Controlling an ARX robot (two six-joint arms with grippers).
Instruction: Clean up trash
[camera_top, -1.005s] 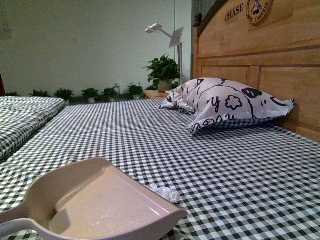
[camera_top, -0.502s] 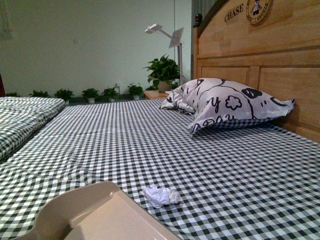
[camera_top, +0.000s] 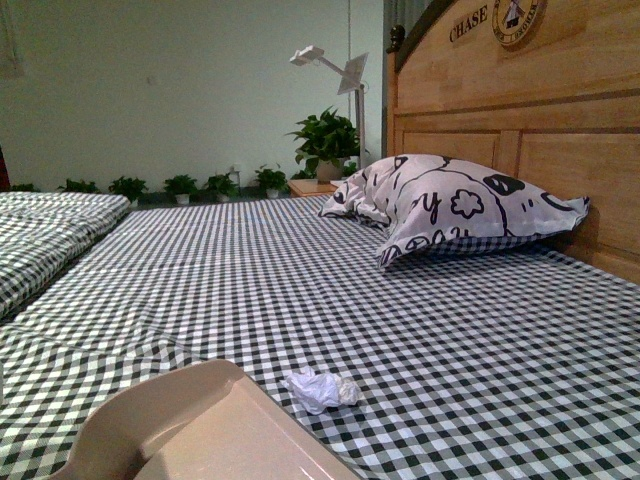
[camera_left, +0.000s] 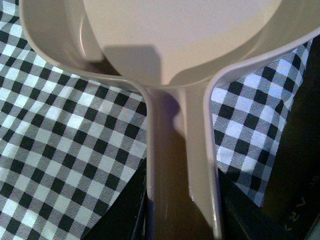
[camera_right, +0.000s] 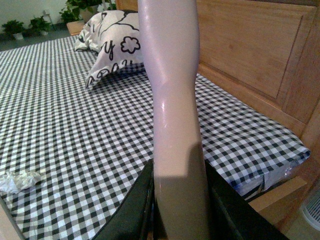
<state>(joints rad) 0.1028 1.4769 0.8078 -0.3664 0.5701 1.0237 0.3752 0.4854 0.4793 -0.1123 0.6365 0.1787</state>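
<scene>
Uncovered now, where earlier the raised pan hid part of it, the small crumpled white paper wad (camera_top: 322, 389) lies loose on the black-and-white checked bed sheet (camera_top: 450, 330), towards the near end of the bed. It looks almost weightless and soft. A nudge would likely roll or skid it rather than lift it, and any squeeze would just crush it smaller, so nothing about it is fragile. With both hands occupied, pinching it is not the way. The better hold is none at all: push it from its far side so it travels towards the pan's lip, keeping that lip pressed flat, since the soft cloth may ruck up under it. The beige plastic dustpan (camera_top: 200, 430) has sunk and drawn back towards the camera, and sits just beside the wad on the robot's left, apparently not touching it. The left hand (camera_left: 180, 220) is clenched around the dustpan's handle. The right hand (camera_right: 177, 215) grips a pale smooth plastic handle (camera_right: 170, 75) whose working end is out of frame; probably a brush, though I cannot confirm that. Well apart, the white pillow with black doodles (camera_top: 450, 205) leans against the wooden headboard (camera_top: 520, 90).
</scene>
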